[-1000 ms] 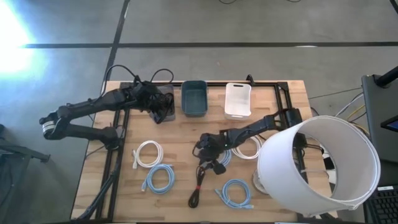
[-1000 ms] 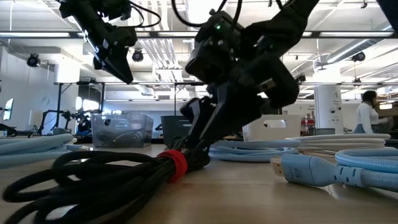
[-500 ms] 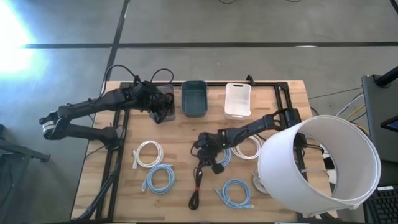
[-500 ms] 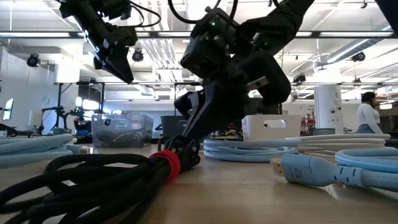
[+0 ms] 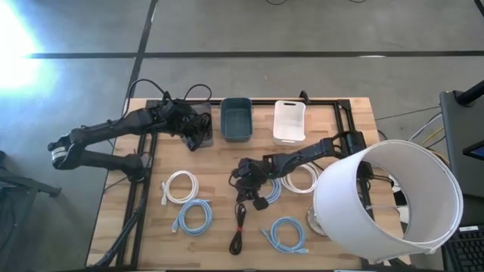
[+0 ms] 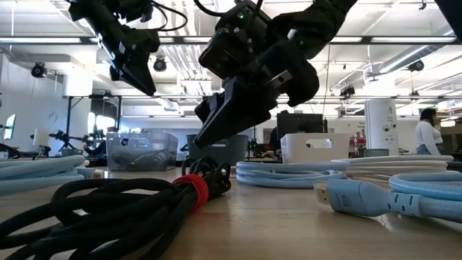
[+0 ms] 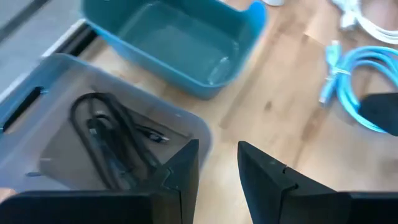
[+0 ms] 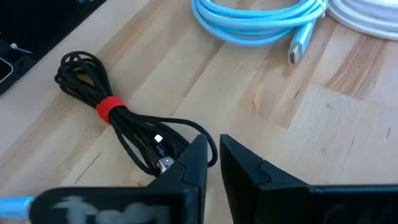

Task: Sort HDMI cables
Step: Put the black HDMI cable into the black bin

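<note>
A black HDMI cable [image 5: 240, 223] bound with a red tie [image 8: 110, 107] lies flat on the table. My right gripper [image 8: 212, 148] is shut and hovers just above its far end; the low view shows the right gripper [image 6: 202, 137] clear of the loops. Light blue coils [image 5: 195, 217] [image 5: 287, 233] and white coils [image 5: 180, 185] [image 5: 302, 180] lie on the wood, and another blue coil [image 8: 255, 22] lies beside my right arm. My left gripper [image 7: 217, 155] is open over the clear bin [image 7: 37, 118], which holds a black cable [image 7: 106, 137].
A teal bin [image 5: 237, 119] and a white bin [image 5: 289, 121] stand next to the clear bin [image 5: 198, 125] along the far edge. A big white cylinder [image 5: 386, 200] covers the table's right near corner. A person [image 6: 422, 133] stands far off in the room.
My right gripper has risen off the black cable's far end and shifted toward the table's left. The black bundle has slid a little to the left with it and lies flat on the table.
</note>
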`<action>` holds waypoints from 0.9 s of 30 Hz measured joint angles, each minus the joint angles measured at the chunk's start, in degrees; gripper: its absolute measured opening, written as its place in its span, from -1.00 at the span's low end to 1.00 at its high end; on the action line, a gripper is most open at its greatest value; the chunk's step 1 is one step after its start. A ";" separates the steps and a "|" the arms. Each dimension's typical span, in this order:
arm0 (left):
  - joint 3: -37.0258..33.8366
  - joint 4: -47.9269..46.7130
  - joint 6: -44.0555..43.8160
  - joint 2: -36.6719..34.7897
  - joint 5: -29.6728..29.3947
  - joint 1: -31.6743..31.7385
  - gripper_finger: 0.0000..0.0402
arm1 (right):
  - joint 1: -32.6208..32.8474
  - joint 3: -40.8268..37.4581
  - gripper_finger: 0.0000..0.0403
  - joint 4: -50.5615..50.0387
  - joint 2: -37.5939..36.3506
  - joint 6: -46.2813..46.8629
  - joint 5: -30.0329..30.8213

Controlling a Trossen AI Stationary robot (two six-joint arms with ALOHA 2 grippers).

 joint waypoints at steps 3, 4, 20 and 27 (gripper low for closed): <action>0.00 0.04 0.00 0.00 0.77 -0.55 -0.44 | -0.02 0.12 -0.69 -1.29 0.00 -0.39 -0.02; 0.00 0.04 0.00 0.00 0.77 -0.60 -0.44 | -0.02 0.12 -0.66 -1.31 0.02 -0.45 -0.06; -0.05 3.03 0.00 0.02 0.73 -0.62 -0.44 | 0.48 0.14 -0.32 0.73 3.09 -3.55 -3.14; -0.11 3.02 0.00 0.02 0.70 -0.62 -0.44 | 0.44 0.14 -0.33 1.18 5.75 -4.09 -6.28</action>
